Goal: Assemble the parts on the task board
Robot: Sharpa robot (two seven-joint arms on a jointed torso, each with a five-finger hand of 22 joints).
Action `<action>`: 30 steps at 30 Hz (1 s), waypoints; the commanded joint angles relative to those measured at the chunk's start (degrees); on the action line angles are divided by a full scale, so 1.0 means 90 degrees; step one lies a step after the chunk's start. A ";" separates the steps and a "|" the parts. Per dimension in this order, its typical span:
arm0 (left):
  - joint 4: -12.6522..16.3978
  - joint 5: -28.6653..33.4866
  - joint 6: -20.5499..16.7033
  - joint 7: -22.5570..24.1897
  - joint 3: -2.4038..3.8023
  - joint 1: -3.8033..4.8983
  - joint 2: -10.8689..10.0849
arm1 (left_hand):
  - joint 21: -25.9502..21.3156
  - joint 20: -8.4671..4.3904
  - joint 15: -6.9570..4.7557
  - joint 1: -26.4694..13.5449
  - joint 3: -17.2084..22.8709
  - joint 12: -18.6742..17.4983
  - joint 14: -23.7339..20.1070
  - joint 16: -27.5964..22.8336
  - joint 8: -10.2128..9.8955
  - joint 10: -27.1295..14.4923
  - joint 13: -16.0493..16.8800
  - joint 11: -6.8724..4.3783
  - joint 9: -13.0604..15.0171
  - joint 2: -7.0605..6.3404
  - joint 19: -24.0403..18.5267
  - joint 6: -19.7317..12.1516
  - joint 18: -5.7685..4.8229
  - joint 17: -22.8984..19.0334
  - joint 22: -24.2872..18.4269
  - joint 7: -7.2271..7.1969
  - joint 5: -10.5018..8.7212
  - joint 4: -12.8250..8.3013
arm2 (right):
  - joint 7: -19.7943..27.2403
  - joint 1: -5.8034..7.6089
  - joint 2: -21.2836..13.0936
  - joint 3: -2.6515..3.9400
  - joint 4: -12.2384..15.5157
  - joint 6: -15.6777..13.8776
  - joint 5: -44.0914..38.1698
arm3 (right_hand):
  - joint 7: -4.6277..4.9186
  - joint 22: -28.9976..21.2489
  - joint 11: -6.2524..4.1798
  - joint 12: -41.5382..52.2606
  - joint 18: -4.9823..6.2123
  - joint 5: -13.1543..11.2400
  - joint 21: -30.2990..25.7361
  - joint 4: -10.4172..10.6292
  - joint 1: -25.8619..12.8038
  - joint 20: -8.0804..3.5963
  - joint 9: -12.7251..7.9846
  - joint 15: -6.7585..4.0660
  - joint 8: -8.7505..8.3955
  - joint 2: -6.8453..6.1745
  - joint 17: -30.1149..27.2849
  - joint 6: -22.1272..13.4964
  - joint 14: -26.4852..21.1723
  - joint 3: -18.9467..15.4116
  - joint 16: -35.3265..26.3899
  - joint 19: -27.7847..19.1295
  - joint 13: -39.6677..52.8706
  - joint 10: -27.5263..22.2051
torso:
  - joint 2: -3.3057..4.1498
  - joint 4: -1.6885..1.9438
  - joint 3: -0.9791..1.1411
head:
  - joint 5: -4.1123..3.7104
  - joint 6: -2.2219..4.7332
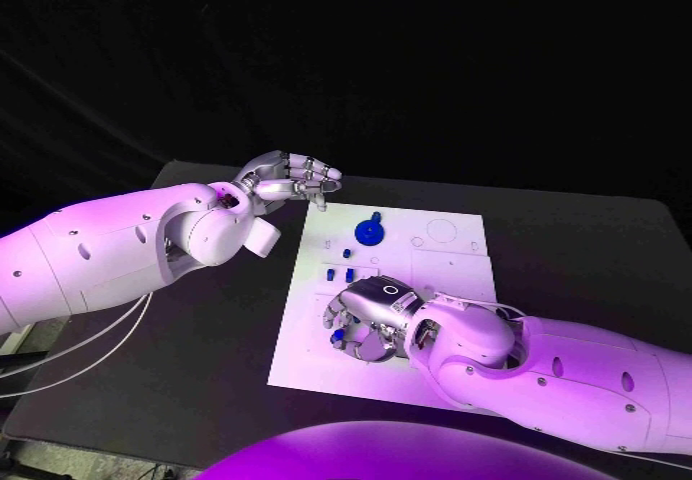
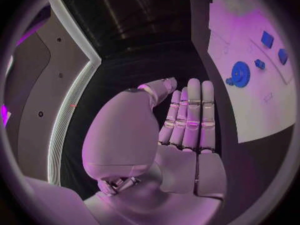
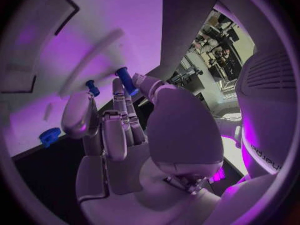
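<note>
— Two hands, where are they?
— The left hand (image 1: 289, 178) is up past the far left corner of the board (image 1: 310, 360). The right hand (image 1: 368, 318) is low over the near part of the board.

— What is the left hand doing?
— Its fingers (image 2: 190, 115) lie straight, side by side, with nothing in them. It does not touch the board.

— And the right hand?
— Its fingers (image 3: 115, 130) are curled in over the board. A small blue peg (image 3: 127, 81) sits at a fingertip, between it and the thumb. It looks pinched there. Another little blue peg (image 3: 92, 87) is just beside it. I cannot tell if that one is held or stands in the board.

— Where are the other parts?
— A round blue gear (image 1: 371, 232) lies on the far part of the board, well apart from the right hand. Some small blue bits (image 1: 339, 273) lie in the middle, between the gear and the right hand.

— What is under it all?
— The white board lies flat on the black counter (image 1: 577, 260).
</note>
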 commanded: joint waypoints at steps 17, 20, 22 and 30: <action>0.0013 -0.0012 0.0132 0.0000 0.0004 0.0005 -0.0008 | -0.0042 0.0005 0.0013 -0.0006 -0.0006 0.0023 -0.0031 -0.0023 0.0010 -0.0059 0.0007 0.0009 -0.0008 0.0049 -0.0024 -0.0047 0.0078 -0.0010 -0.0010 0.0210 0.0028 -0.0024 | 0.0089 -0.0010 -0.0271 -0.0021 0.0153 -0.0626 0.0237 | 0.0038 0.0779 -0.0046 -0.0105 -0.0059 -0.0038 -0.0110 0.0053 -0.0141 0.0065 -0.0108 0.0054 -0.0260 -0.0145 -0.0066 -0.0424 0.0265 -0.0298 0.0000 -0.0010 0.0031 -0.0227 | -0.0005 0.0000 0.0003 | -0.0021 0.0012; 0.0011 -0.0012 0.0131 -0.0001 0.0003 0.0005 -0.0016 | -0.0042 0.0005 0.0013 -0.0006 -0.0006 0.0023 -0.0031 -0.0023 0.0010 -0.0059 0.0007 0.0009 -0.0008 0.0049 -0.0024 -0.0047 0.0078 -0.0010 -0.0010 0.0210 0.0028 -0.0024 | 0.0167 0.0033 -0.0473 -0.0007 0.0320 -0.0930 0.0348 | 0.0027 0.0788 -0.0051 -0.0016 -0.0064 0.0046 -0.0083 0.0046 -0.0096 0.0070 -0.0100 0.0055 -0.0235 -0.0122 -0.0071 -0.0369 0.0263 -0.0348 -0.0001 0.0005 0.0072 -0.0153 | -0.0007 -0.0002 0.0004 | -0.0033 0.0020; 0.0009 -0.0012 0.0130 -0.0002 0.0003 0.0005 -0.0022 | -0.0042 0.0005 0.0013 -0.0006 -0.0006 0.0023 -0.0031 -0.0023 0.0010 -0.0059 0.0007 0.0009 -0.0008 0.0049 -0.0024 -0.0047 0.0078 -0.0010 -0.0010 0.0210 0.0028 -0.0024 | 0.0229 0.0105 -0.0667 0.0008 0.0468 -0.1111 0.0520 | 0.0016 0.0793 -0.0070 0.0057 -0.0064 0.0086 -0.0074 0.0030 -0.0052 0.0065 -0.0098 0.0044 -0.0225 -0.0113 -0.0060 -0.0343 0.0266 -0.0371 0.0004 0.0012 0.0109 -0.0081 | -0.0010 -0.0002 0.0004 | -0.0046 0.0025; -0.0005 -0.0012 0.0122 -0.0003 -0.0005 0.0005 -0.0043 | -0.0042 0.0005 0.0013 -0.0006 -0.0006 0.0023 -0.0031 -0.0023 0.0010 -0.0059 0.0007 0.0009 -0.0008 0.0049 -0.0024 -0.0047 0.0078 -0.0010 -0.0010 0.0210 0.0028 -0.0024 | 0.0267 0.0650 -0.1738 0.0036 0.1041 -0.1158 0.2164 | 0.0026 0.0862 -0.0140 0.0745 -0.0097 0.0178 0.0103 0.0057 -0.0003 0.0016 -0.0069 -0.0016 -0.0100 -0.0119 0.0117 -0.0100 0.0310 -0.0688 0.0086 0.0091 0.0597 0.0328 | -0.0021 -0.0020 -0.0003 | -0.0146 0.0075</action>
